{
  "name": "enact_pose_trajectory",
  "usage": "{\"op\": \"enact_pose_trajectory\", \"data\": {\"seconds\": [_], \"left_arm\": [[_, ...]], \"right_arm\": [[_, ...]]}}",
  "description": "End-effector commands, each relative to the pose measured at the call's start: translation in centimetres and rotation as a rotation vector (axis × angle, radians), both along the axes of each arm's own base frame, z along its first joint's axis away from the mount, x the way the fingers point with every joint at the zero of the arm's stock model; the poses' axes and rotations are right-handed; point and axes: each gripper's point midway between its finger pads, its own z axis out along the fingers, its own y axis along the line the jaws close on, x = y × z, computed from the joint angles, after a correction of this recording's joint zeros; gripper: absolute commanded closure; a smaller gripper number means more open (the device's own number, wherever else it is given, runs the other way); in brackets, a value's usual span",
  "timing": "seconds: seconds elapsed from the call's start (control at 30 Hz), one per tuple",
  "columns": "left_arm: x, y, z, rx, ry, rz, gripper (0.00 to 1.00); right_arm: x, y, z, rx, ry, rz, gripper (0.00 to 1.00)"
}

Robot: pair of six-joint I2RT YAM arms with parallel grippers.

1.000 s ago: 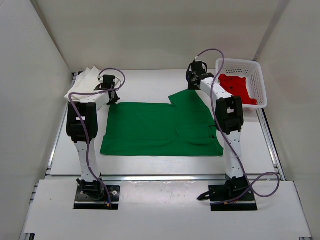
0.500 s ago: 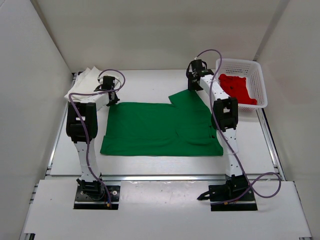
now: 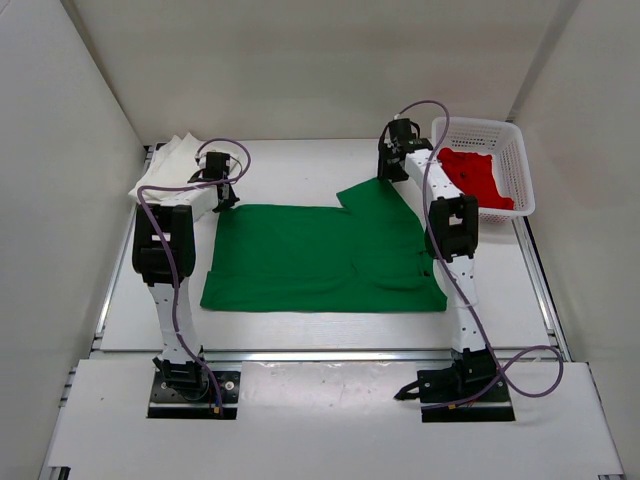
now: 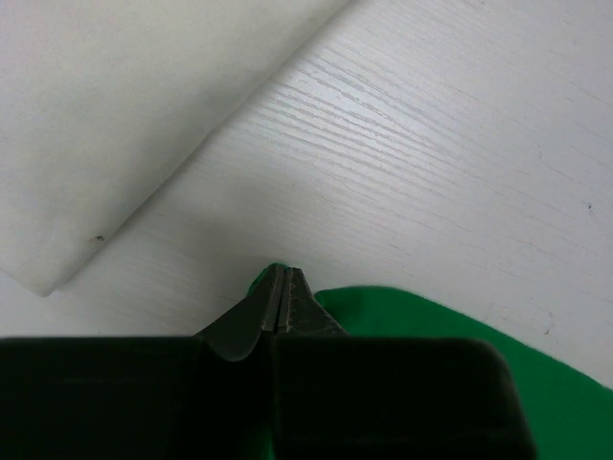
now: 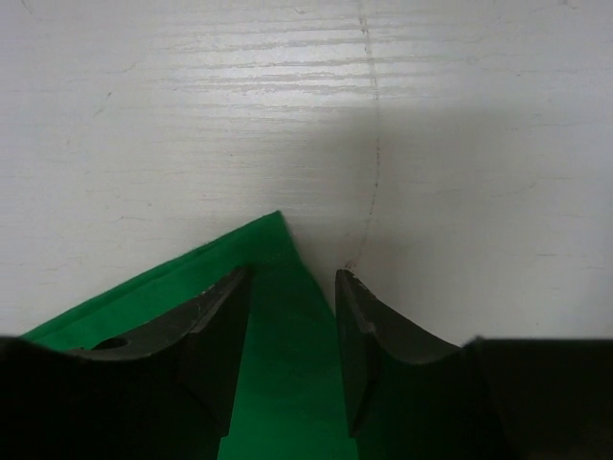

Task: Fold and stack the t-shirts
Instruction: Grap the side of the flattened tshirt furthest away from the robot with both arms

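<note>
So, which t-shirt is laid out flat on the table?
The green t-shirt, spread open in the middle. The white t-shirt sits folded at the far left corner; the red t-shirt is bunched in the basket.

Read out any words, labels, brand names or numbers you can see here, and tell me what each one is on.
No readable text in any view.
The green t-shirt, white t-shirt and red t-shirt show no print or label.
The basket is unmarked; the table shows only wood grain.
Any markings on the left arm or right arm are too small to read.
</note>
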Motion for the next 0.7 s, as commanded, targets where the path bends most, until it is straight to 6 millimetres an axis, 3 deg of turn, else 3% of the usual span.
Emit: {"op": "enact_pose_trajectory", "data": {"seconds": [0.0, 0.17, 0.37, 0.47, 0.67], "left_arm": [[0.9, -0.3, 4.8, -0.004, -0.111, -0.009, 1.0], [0.6, -0.3, 4.6, 0.001, -0.107, -0.008, 1.0], [0.8, -0.6, 4.8, 0.003, -0.109, -0.02, 1.0], [0.6, -0.7, 4.8, 0.002, -0.111, -0.016, 1.0], [0.4, -0.7, 6.2, -0.032, -0.147, -0.017, 1.0]], "right_arm": [[0.7, 1.0, 0.3, 0.103, -0.01, 0.026, 0.61], [0.8, 1.9, 0.0, 0.156, -0.005, 0.043, 0.64], [1.0, 1.7, -0.1, 0.175, -0.003, 0.031, 0.88], [1.6, 1.6, 1.9, 0.18, -0.04, 0.027, 1.0], [0.7, 3.3, 7.9, 0.157, -0.102, 0.088, 1.0]]}}
